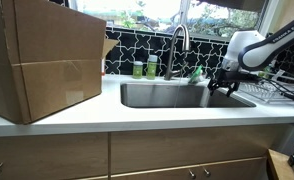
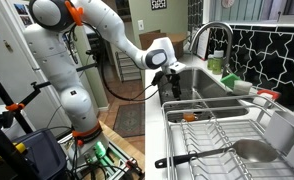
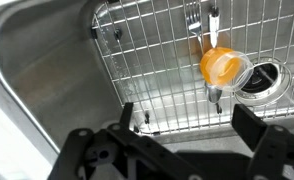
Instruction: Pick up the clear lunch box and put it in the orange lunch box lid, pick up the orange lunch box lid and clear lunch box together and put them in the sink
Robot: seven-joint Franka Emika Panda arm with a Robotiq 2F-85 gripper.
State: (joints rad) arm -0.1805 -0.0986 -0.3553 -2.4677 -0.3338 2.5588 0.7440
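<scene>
Wrist view: we are looking down on a smooth stainless sink (image 3: 37,70) with a wire grid on its bottom. The black gripper (image 3: 183,110) is hanging above the grid, jaws spread, holding nothing. On the wires, the round glossy orange lunch box lid (image 3: 219,66) is resting with the clear lunch box (image 3: 244,70), facing us and showing no long axis.

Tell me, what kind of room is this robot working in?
A kitchen, probably in a home. A steel sink is set into a counter, with a curved faucet behind it, a wire dish rack alongside, and a dark tiled backsplash on the wall.
</scene>
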